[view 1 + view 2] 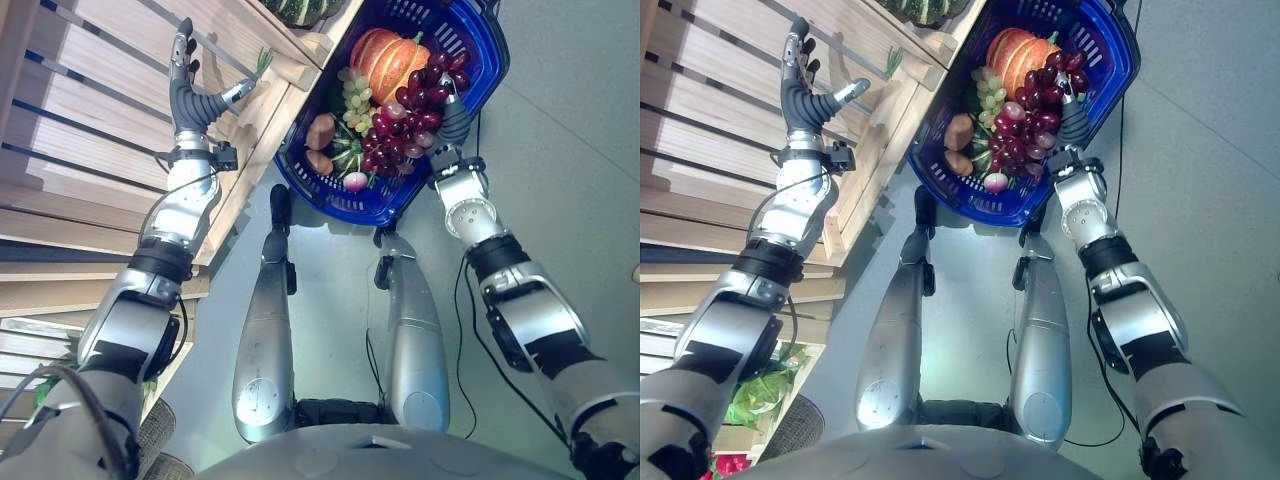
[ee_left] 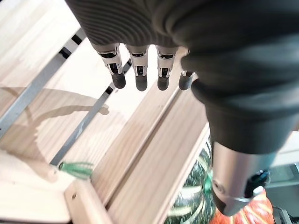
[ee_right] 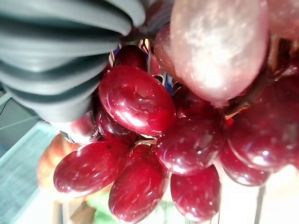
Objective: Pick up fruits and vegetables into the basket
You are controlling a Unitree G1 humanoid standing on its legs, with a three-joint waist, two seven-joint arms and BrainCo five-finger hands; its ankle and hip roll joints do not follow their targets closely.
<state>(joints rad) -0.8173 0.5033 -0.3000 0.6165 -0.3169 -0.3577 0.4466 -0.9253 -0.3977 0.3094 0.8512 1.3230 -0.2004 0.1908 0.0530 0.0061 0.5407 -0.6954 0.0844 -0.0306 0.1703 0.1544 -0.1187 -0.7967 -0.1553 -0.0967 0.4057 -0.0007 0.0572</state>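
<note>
My left hand (image 1: 196,100) hangs open over the wooden shelf (image 1: 90,130), fingers straight, holding nothing, poised to pick. My right hand (image 1: 455,122) is at the blue basket (image 1: 480,70), fingers hidden, so I cannot tell its grip. Pumpkin and green grapes (image 1: 355,100) already lie inside.

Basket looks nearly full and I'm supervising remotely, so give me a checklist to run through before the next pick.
1. Basket standing beside the shelf: ok.
2. Right hand grip: cannot tell, fingers hidden among the red grapes.
3. Left hand free: ok, fingers straight, holding nothing, over the wooden slats.
4. Room in basket: ok, the pumpkin and green grapes leave free space below the rim.
5. Next item within reach: cannot tell; a striped green squash sits on the shelf past the left hand.
</note>
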